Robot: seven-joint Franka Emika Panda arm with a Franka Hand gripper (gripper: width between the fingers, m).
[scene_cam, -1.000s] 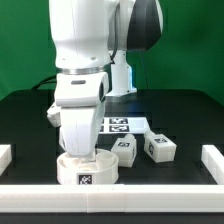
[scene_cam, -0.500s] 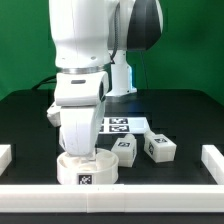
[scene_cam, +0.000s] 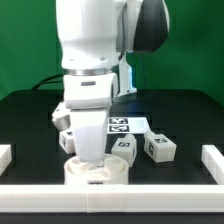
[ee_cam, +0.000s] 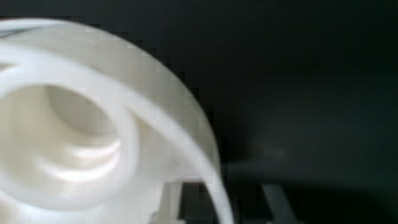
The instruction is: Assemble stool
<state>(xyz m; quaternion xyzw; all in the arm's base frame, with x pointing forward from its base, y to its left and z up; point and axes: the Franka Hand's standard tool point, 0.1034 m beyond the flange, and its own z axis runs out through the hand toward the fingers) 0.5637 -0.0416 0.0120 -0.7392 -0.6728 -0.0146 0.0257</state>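
I'm watching the gripper (ee_cam: 228, 203) pinching the seat disc (scene_cam: 97, 170) by its thin rim, fingers nearly pressed together, the disc sitting just behind the front rail (scene_cam: 160, 188). I'm worrying that slim hold slips, or the disc catches on the rail.

Seat (scene_cam: 97, 170): white round shallow disc, lies flat, hollow side up; wrist view shows its curved rim and inner ring close up (ee_cam: 80, 125). Two short chunky white legs w/ b&w tags lie behind seat, toward exterior view's right. Near leg (scene_cam: 125, 146) is just beside seat; far leg (scene_cam: 158, 148) is further out, apart.
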